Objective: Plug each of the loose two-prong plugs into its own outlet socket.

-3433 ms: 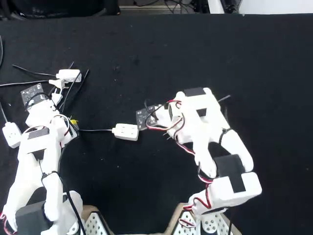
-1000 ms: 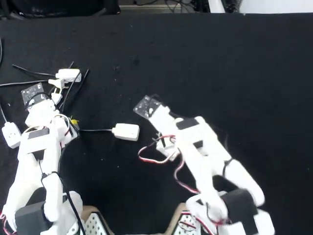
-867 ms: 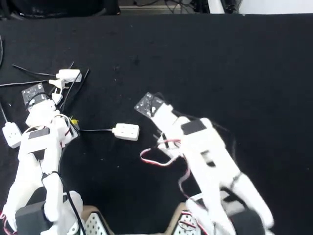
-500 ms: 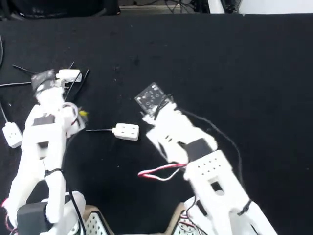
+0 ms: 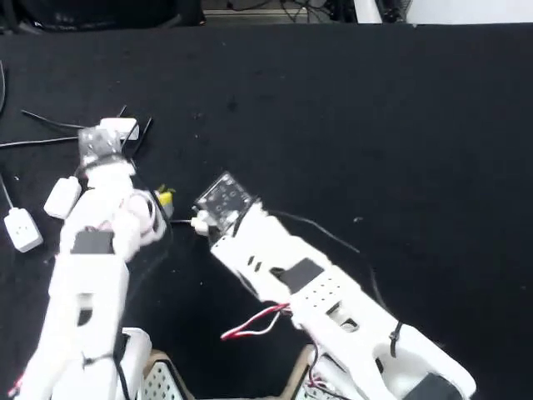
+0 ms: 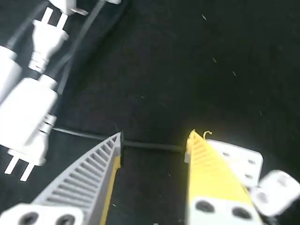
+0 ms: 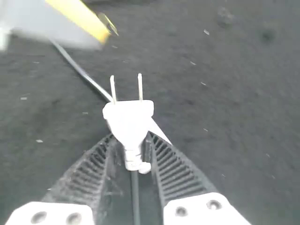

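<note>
My right gripper (image 7: 130, 137) is shut on a white two-prong plug (image 7: 128, 116), its prongs pointing forward over the black mat. In the high view the right arm (image 5: 283, 267) reaches left and covers most of the white outlet socket (image 5: 200, 222). My left gripper (image 6: 153, 138) is open, its jaws straddling the socket's thin black cable (image 6: 150, 145). The outlet socket (image 6: 239, 157) lies just beyond its yellow finger (image 6: 206, 164). That yellow fingertip (image 7: 82, 18) also shows ahead of the held plug. Two loose white plugs (image 6: 28, 112) lie beside the left gripper.
More white plugs and black cords (image 5: 119, 127) are tangled at the mat's far left. A second white outlet block (image 5: 23, 229) lies at the left edge, and another rests beside the left arm. The mat's right half is bare black cloth.
The right arm has swung left with the plug until it hangs over the outlet socket. The left arm has stretched forward and right, bringing its gripper to the socket's cable.
</note>
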{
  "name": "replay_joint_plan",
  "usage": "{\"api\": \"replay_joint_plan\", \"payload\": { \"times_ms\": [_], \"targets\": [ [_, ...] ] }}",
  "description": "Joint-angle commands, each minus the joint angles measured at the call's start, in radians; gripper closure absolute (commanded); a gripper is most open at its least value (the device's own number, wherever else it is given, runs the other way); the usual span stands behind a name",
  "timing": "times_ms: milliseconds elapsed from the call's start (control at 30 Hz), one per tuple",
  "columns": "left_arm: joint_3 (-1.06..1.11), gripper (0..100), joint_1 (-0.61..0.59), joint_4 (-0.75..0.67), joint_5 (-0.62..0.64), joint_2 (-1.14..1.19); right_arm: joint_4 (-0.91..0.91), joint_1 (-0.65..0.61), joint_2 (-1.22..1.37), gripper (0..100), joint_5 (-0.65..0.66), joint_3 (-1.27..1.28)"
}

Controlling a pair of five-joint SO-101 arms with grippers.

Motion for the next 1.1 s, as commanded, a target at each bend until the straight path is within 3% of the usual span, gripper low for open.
{"api": "replay_joint_plan", "payload": {
  "times_ms": [0,133,500,733,1067],
  "targets": [
    [0.082,78,0.068,-0.034,0.043,-0.229,-0.031,-0.054,0.001,98.8,-0.017,-0.001],
    [0.154,78,0.099,-0.037,0.043,-0.388,-0.031,-0.052,0.001,98.8,-0.084,0.001],
    [0.357,78,0.107,-0.089,0.034,-0.7,-0.025,-0.057,-0.005,98.8,-0.086,0.001],
    [0.406,78,0.171,-0.094,-0.083,-0.713,-0.023,-0.052,-0.008,98.8,-0.086,0.001],
    [0.415,78,0.128,-0.087,-0.086,-0.713,0.029,-0.051,-0.105,98.8,-0.094,0.007]
  ]
}}
